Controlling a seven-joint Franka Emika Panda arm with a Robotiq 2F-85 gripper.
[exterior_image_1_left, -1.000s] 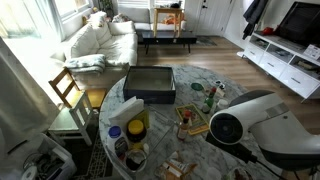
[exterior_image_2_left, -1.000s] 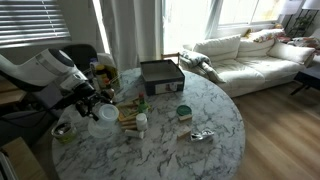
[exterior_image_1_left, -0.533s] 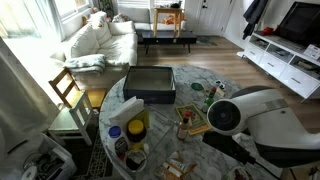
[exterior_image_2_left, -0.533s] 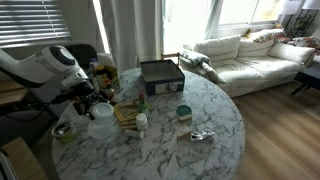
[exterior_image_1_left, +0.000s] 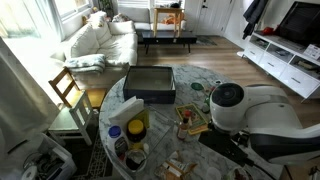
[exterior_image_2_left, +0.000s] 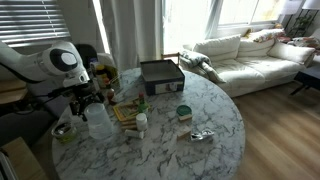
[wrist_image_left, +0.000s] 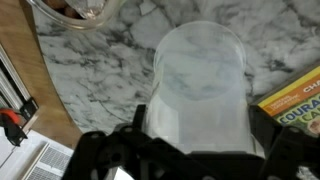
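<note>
A translucent white plastic container (wrist_image_left: 200, 80) stands upright on the marble table (wrist_image_left: 110, 60); it also shows in an exterior view (exterior_image_2_left: 100, 122). My gripper (wrist_image_left: 200, 125) hangs right over it, open, with one dark finger on each side of its wall. Whether the pads touch it I cannot tell. In an exterior view the gripper (exterior_image_2_left: 88, 101) sits at the table's edge beside the container. In the exterior view from the arm's side, the arm's white body (exterior_image_1_left: 240, 108) hides the gripper.
A yellow-covered book (wrist_image_left: 300, 100) lies close beside the container and a glass bowl (wrist_image_left: 80, 10) stands beyond it. A black box (exterior_image_2_left: 160, 75), a flat green lid (exterior_image_2_left: 183, 112) and a small white bottle (exterior_image_2_left: 141, 123) share the table. A wooden chair (exterior_image_1_left: 68, 90) stands alongside.
The arm has swung in towards the table and its upper joints have turned. The jaws stay open around the container.
</note>
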